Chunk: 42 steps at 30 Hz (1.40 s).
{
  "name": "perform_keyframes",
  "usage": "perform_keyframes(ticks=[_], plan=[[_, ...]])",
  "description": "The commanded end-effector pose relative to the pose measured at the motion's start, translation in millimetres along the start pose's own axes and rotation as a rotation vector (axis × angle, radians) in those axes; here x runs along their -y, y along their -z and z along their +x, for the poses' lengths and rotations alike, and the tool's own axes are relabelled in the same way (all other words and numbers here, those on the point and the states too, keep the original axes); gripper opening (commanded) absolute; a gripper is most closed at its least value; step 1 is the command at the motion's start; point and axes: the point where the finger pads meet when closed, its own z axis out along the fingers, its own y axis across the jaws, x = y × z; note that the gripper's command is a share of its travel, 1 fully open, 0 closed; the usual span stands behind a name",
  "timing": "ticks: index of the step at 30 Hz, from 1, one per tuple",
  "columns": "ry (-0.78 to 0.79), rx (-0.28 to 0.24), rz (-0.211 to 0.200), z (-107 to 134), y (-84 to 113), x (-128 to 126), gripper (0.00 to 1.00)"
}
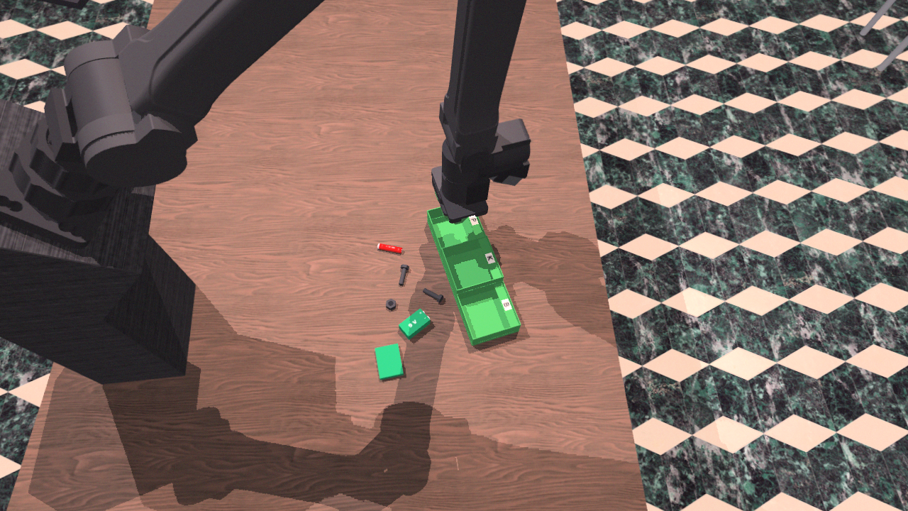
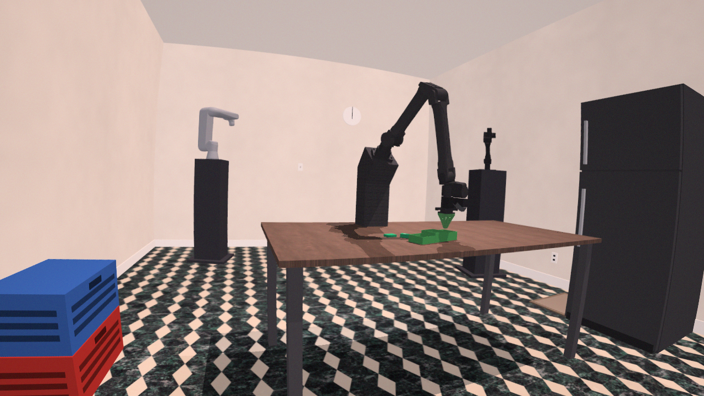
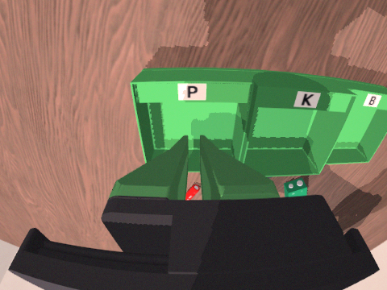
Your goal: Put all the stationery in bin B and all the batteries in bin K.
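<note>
Three joined green bins stand in a row on the table: P [image 1: 452, 240] [image 3: 215, 118], K [image 1: 474, 274] [image 3: 280, 137] and B [image 1: 487, 316] [image 3: 351, 137]. All three look empty. My gripper [image 3: 193, 142] [image 2: 445, 221] has green fingers, is slightly open and empty, and hangs a little above the near wall of bin P. A red cylinder battery [image 1: 389, 248] [image 3: 193, 192] lies left of the bins. A green block battery [image 1: 415, 323] [image 3: 296, 187] and a flat green pad [image 1: 388, 361] lie further along the table.
Two dark bolts [image 1: 403, 273] [image 1: 434, 295] and a nut [image 1: 391, 304] lie between the red battery and the green block battery. The arm's dark base [image 1: 76, 273] stands at the table's left side. The table edge [image 1: 596, 254] runs close to the right of the bins.
</note>
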Motion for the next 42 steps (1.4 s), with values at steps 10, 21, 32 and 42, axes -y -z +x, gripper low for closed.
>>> perform_keyframes(ticks=[10,21,32,42], plan=[[-0.012,-0.014,0.002,6.8,20.7,0.2,0.09],[-0.006,0.021,-0.008,-5.9,101.6,-6.0,0.09],[-0.006,0.021,-0.008,-4.5,170.4,-5.1,0.09],[-0.022,0.012,0.004,-6.6,157.6,1.6,0.09]])
